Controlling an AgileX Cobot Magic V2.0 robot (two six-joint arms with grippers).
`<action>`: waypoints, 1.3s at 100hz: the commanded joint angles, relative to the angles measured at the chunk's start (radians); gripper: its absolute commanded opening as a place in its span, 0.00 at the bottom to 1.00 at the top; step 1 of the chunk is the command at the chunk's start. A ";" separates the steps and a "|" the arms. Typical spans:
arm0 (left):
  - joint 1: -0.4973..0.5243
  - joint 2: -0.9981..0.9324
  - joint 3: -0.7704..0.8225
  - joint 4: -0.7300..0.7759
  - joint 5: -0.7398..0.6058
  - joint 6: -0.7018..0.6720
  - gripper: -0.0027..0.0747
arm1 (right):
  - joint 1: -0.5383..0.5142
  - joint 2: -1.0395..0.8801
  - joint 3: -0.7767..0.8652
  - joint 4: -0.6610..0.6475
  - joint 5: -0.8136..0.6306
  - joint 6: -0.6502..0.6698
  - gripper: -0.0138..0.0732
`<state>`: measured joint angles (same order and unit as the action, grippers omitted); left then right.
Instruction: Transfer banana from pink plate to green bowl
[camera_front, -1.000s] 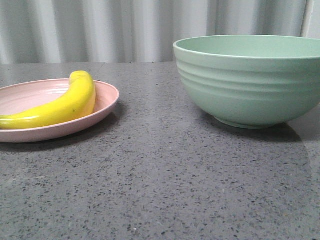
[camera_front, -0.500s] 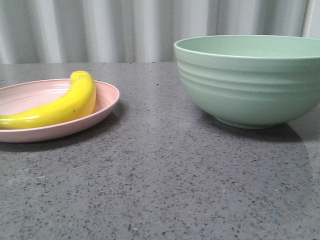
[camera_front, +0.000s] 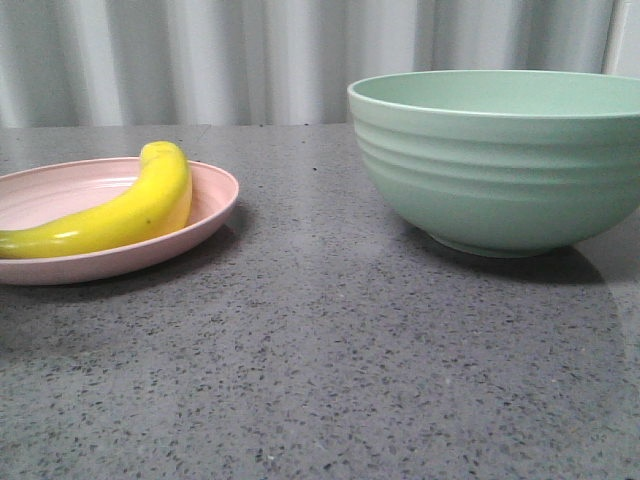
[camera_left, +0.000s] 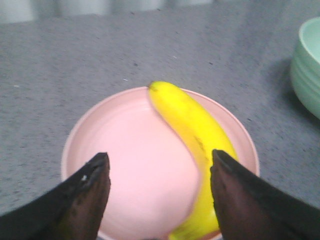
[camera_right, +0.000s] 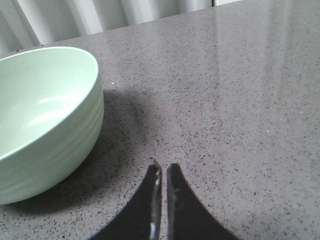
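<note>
Step in hand, as I read it: pre-grasp approach by the left arm. Nothing lifted yet.

Speckled grey table (camera_front: 320, 380): carries everything.

Green bowl (camera_front: 500, 170): in the front view at 3 o'clock of frame, upright on its foot. The visible part of the inside in the right wrist view is bare; the bottom isn't visible, so can't confirm it's empty.

Pink plate (camera_front: 205, 215): at 9 o'clock of frame, well apart from the bowl, flat on the table. Holds one thing only.

Banana (camera_front: 130, 210): lies in the plate, curved along the bowl-side half, one tip toward the back rim, the other running off frame left.

Left gripper (camera_left: 157, 192): fingers spread wide, holding nothing, hanging above the plate. The banana sits under the one finger on the bowl side, not centred between the two.

Right gripper (camera_right: 161, 197): fingers pinched together, nothing between them, over bare table just beside the bowl.

Next move calls for: shift the left claw toward the bowl side so both fingers straddle the banana's mid-body, descend, clamp across the width. Glossy curved skin, likely to slip or roll if caught off-centre. Then lift clear of the bowl's tall rim.
</note>
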<state>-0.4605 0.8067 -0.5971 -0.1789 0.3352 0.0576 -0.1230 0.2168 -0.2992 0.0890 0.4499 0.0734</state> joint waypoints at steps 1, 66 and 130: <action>-0.070 0.082 -0.076 -0.015 -0.049 0.002 0.55 | 0.000 0.020 -0.034 0.004 -0.084 -0.006 0.07; -0.135 0.543 -0.361 -0.034 0.150 0.002 0.55 | 0.000 0.020 -0.034 0.004 -0.084 -0.006 0.07; -0.135 0.632 -0.363 -0.036 0.133 -0.009 0.28 | 0.000 0.020 -0.034 0.004 -0.123 -0.006 0.07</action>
<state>-0.5883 1.4630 -0.9297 -0.1998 0.5207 0.0576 -0.1230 0.2168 -0.2992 0.0890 0.4394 0.0734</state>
